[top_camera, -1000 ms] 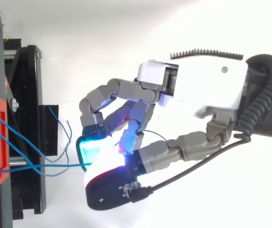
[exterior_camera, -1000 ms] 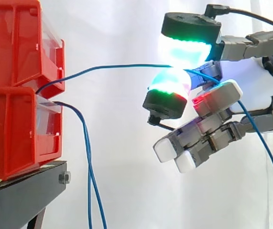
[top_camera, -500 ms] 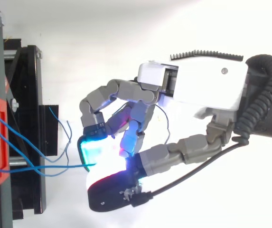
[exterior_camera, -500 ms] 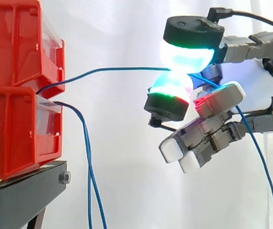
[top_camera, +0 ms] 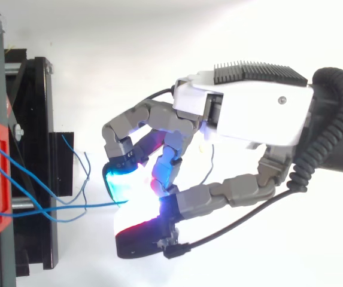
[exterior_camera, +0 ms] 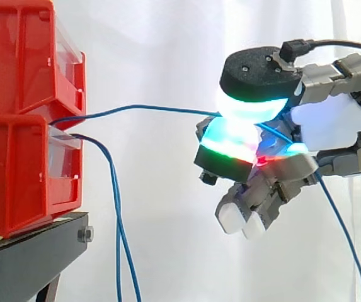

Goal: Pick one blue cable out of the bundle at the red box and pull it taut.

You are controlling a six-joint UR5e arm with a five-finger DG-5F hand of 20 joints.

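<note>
Fingertips (exterior_camera: 251, 106) of the robot hand (top_camera: 252, 116) are pinching one blue cable (exterior_camera: 148, 108) stretching from the red bins (exterior_camera: 16, 126); loose cables (exterior_camera: 116, 214) are hanging beside the black stand (exterior_camera: 29, 264).

Red bins (exterior_camera: 16, 145) are seen as glossy moulded plastic, each fronted with a clear plastic strip (exterior_camera: 63, 154). The stand (exterior_camera: 35, 255) is taken as matt black metal, with a shiny metal bolt (exterior_camera: 85, 234) set in it. The blue cable (exterior_camera: 148, 108) is sheathed in smooth plastic. On the hand (top_camera: 249, 113) a smooth white plastic shell and matt grey links are noted. Its fingertips (exterior_camera: 230, 135) are translucent, backed in matt black. The curtain (exterior_camera: 155, 44) is read as matt white cloth.
</note>
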